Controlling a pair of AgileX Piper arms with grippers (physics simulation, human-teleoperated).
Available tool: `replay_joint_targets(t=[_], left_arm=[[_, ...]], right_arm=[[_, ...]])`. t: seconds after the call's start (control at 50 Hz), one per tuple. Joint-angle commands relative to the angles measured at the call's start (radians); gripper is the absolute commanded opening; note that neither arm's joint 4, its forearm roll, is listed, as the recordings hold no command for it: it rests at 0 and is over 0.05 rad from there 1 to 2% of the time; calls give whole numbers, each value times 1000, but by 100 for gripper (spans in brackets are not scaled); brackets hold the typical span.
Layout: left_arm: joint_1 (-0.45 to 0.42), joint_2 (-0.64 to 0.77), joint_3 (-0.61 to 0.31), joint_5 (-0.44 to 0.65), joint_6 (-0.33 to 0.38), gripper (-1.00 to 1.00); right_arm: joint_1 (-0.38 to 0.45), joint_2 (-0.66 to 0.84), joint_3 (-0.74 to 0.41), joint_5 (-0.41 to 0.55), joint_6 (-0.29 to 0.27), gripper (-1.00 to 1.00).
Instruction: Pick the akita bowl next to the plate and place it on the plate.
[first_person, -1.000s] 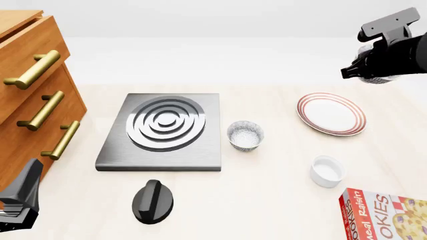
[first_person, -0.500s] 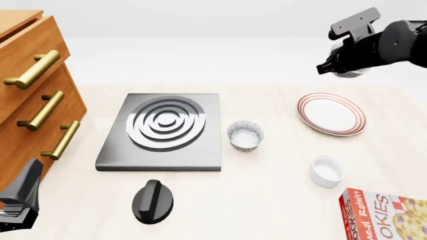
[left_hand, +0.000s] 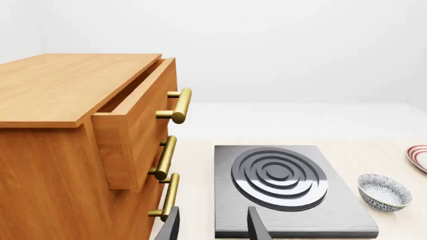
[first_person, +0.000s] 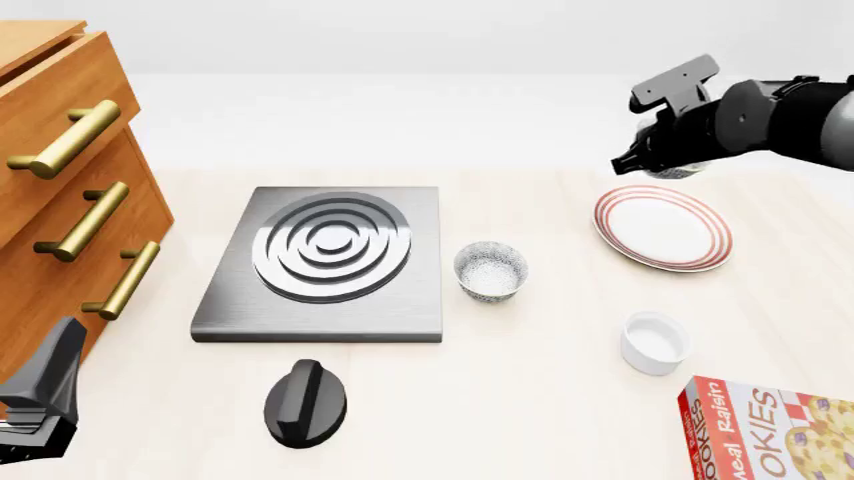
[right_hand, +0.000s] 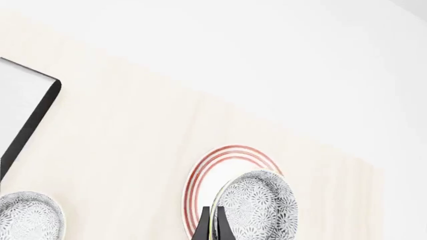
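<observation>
Left gripper: parked near-left by the drawers, fingers apart, empty.

The stove plate and the look-alike bowl just right of it are not in play.

Right gripper: closed on the rim of the akita bowl, which is in the air and tipped on edge above the plate.

Risks:
- The thin rim pinch could slip.
- Released tilted, the bowl could land on edge and roll off.
- The gripper sits toward the plate's far-left rim, so a drop here could catch that rim.

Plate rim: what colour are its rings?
Thin red rings on the white plate, clearest in the front view.
</observation>
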Motion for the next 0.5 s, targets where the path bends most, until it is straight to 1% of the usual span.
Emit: replay_joint_targets(t=[0.02, 0.14, 0.16, 0.18, 0.2, 0.3, 0.36, 0.4, 0.44, 0.5], left_arm=[[0, 0, 0, 0, 0, 100], [0, 0, 0, 0, 0, 100], [0, 0, 0, 0, 0, 100], [0, 0, 0, 0, 0, 100], [0, 0, 0, 0, 0, 100], [0, 0, 0, 0, 0, 100], [0, 0, 0, 0, 0, 100], [0, 0, 0, 0, 0, 100], [0, 0, 0, 0, 0, 100], [0, 0, 0, 0, 0, 100]], right_arm=[[-8, 36, -6, -27, -7, -100], [-2, 50, -9, -33, -5, -100], [-2, 44, -20, -14, -9, -100], [-2, 54, -8, -33, -14, -100], [-3, 53, -17, -24, -12, -100], [-5, 78, 9, -64, -6, -100], [-8, 86, 18, -73, -11, -100], [-11, 85, 1, -54, -7, -100], [-13, 94, 20, -79, -7, -100], [-18, 97, 25, -87, -6, -100]])
